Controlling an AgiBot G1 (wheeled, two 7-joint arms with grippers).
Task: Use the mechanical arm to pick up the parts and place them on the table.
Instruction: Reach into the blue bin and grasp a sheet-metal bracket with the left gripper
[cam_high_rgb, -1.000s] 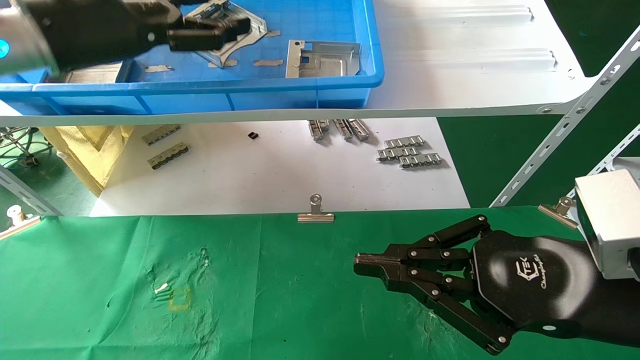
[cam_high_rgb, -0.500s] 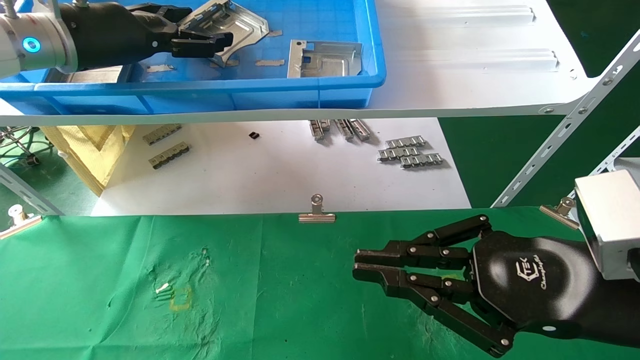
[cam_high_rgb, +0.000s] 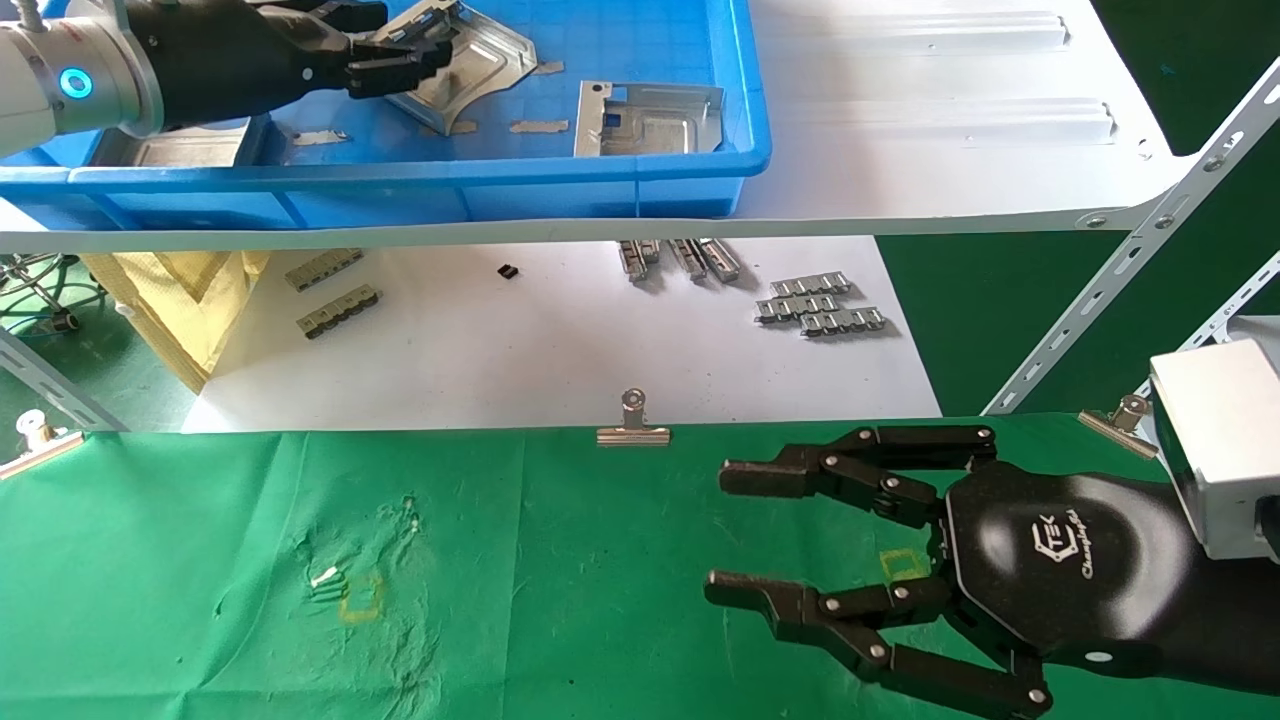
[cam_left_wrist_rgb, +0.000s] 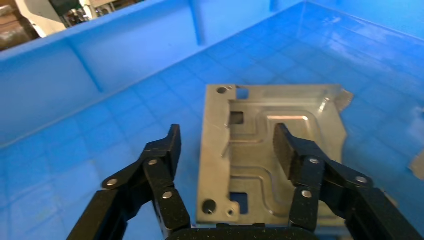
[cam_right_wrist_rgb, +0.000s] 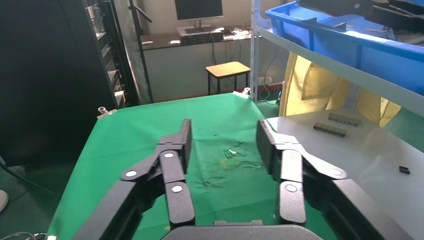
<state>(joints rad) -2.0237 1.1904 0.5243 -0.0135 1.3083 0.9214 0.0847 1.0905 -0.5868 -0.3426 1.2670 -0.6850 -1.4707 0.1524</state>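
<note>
Since a second ago, the right gripper (cam_high_rgb: 715, 535) has spread its fingers wide above the green table (cam_high_rgb: 200, 600), and the left gripper (cam_high_rgb: 400, 60) has pulled back toward the blue tray's (cam_high_rgb: 600, 190) left end, while the part (cam_high_rgb: 480, 55) at its fingers stayed in place. That tray sits on the white shelf board (cam_high_rgb: 950, 150). Inside it, the left gripper (cam_left_wrist_rgb: 225, 145) has its fingers around that part (cam_left_wrist_rgb: 265, 150); whether they actually clamp it cannot be told. A second part (cam_high_rgb: 650, 120) lies flat near the tray's right wall, and a third (cam_high_rgb: 180, 145) by its left front corner.
</note>
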